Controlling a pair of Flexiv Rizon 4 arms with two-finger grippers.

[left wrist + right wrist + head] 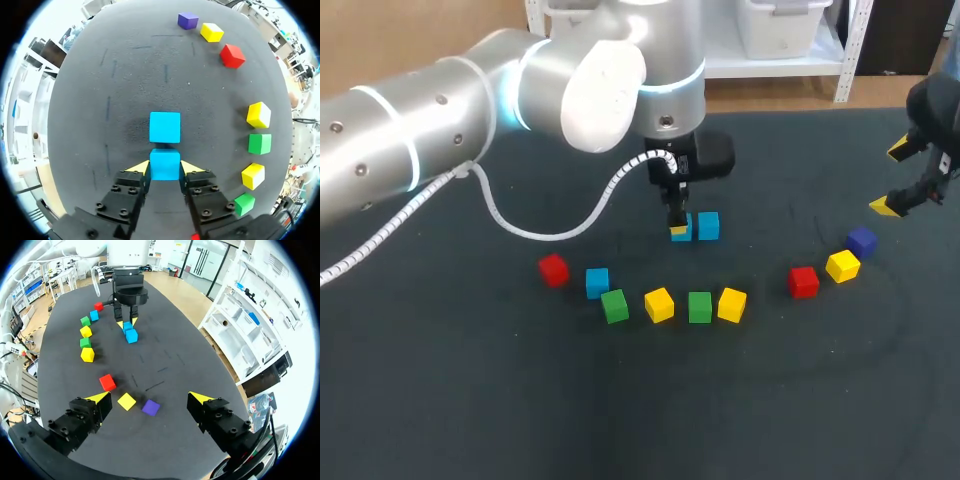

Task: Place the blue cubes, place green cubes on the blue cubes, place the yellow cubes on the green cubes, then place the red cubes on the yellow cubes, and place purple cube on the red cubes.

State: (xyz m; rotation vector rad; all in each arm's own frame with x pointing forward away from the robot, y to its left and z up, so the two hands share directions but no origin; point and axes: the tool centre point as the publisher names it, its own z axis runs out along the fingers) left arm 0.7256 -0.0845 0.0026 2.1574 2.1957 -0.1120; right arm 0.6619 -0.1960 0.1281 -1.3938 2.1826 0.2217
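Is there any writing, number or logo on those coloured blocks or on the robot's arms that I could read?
None. The blue cube in the left gripper and every other block have plain faces; the left arm and right gripper show no readable marks.

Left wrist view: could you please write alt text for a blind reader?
The left gripper grips a blue cube on the dark table, a second blue cube just ahead. Beside them curve green cubes, yellow cubes, a red cube and a purple cube.
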